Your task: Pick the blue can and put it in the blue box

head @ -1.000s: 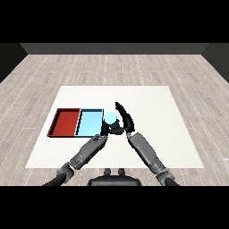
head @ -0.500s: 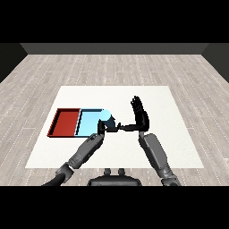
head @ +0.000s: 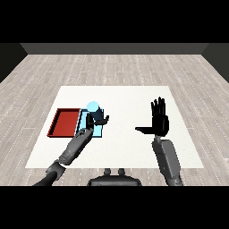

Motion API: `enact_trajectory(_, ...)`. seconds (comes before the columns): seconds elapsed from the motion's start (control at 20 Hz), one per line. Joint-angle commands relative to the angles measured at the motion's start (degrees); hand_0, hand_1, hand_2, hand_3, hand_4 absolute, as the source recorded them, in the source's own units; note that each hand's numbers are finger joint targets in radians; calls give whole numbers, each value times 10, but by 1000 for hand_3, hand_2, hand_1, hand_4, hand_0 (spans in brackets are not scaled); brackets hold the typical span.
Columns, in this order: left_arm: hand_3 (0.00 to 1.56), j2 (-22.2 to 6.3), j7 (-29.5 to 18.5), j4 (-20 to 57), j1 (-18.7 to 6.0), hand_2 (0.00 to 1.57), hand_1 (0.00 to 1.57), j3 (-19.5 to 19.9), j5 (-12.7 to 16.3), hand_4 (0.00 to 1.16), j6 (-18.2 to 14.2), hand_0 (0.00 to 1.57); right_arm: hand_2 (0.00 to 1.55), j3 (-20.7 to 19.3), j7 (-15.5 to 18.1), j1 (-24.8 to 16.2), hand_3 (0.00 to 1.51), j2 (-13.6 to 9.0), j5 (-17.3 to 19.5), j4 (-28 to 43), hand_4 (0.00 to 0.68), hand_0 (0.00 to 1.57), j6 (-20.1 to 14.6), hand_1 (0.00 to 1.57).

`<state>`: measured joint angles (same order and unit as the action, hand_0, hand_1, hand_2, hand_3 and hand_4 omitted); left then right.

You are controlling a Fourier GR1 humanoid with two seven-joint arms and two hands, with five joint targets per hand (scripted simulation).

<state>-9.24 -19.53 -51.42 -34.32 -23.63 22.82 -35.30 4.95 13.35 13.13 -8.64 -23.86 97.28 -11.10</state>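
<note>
Since half a second ago, the right hand (head: pixel 159 123) has been moved far out to the right side of the table (head: pixel 134 96), well apart from the trays. Its fingers are held straight up and close together, and its thumb is stuck out to the side. Nothing is held in it. Before, this hand was right next to the can. The left hand (head: pixel 97 119) has been moved left with the can, from the light blue tray's right edge to over that tray.

The red tray (head: pixel 65 122) and the light blue tray are set side by side, touching. Nothing is seen in the red tray. The blue can (head: pixel 92 107) is seen over the back part of the light blue tray, upright, with the left hand's fingers curled round its lower part. It cannot be told if the can is resting on the tray floor or is held just above it.

The can is pale blue, round on top, and nearly the same colour as its tray.
</note>
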Motion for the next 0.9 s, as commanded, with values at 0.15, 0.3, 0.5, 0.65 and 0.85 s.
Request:
enact_trajectory(0.15,1488,-46,36,109,-62,1571,1571,72,-9,1115,42,1571,0,-19,10,-44,0,4,9,19,0,0,-5,0)
enact_trajectory(0.3,1508,-75,81,167,-85,1571,1571,75,-18,1097,58,1571,0,-46,2,-23,0,-6,-2,-4,0,0,-5,0)
enact_trajectory(0.5,1485,-45,88,298,-123,1571,1571,87,-28,1055,60,1571,0,-42,36,-12,0,5,5,-71,0,0,19,0)
enact_trajectory(0.65,1411,-50,104,367,-140,1543,1571,86,-43,998,71,1571,0,-63,21,-4,0,-11,-21,-68,0,0,39,0)
enact_trajectory(0.85,1182,-8,100,439,-123,1396,1510,75,-66,900,18,1510,0,-66,34,36,0,1,-9,-129,0,0,29,0)
